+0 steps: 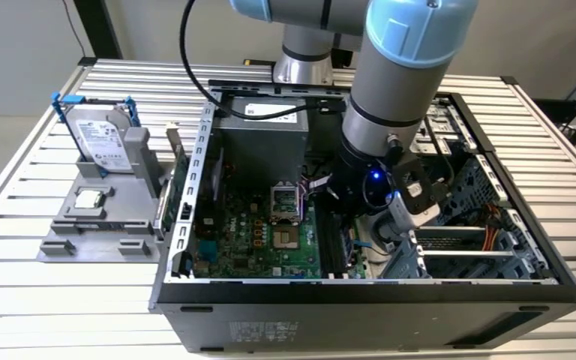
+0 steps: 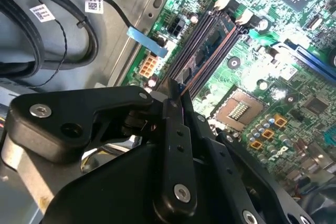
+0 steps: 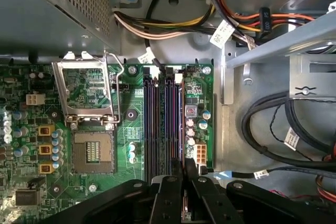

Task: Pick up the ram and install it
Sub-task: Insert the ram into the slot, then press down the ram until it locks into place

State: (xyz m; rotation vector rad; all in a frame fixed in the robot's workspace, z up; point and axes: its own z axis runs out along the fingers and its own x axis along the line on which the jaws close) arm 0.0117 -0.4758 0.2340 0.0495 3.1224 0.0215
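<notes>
Inside the open computer case (image 1: 488, 289) sitting on the desk (image 1: 28, 300), the tool (image 2: 176, 95) is hanging just over the motherboard (image 3: 131, 98), its fingers (image 3: 169, 192) pinching closed on the ram (image 2: 205, 45), which is standing in a memory slot just beside the open CPU socket (image 3: 92, 153). Black cables (image 3: 273, 124) and a metal drive cage (image 1: 468, 247) are crowding the arm's side of the motherboard, while outside the case a grey holder (image 1: 98, 217) is carrying a hard drive (image 1: 98, 139) upright and a small CPU chip (image 1: 89, 199).
</notes>
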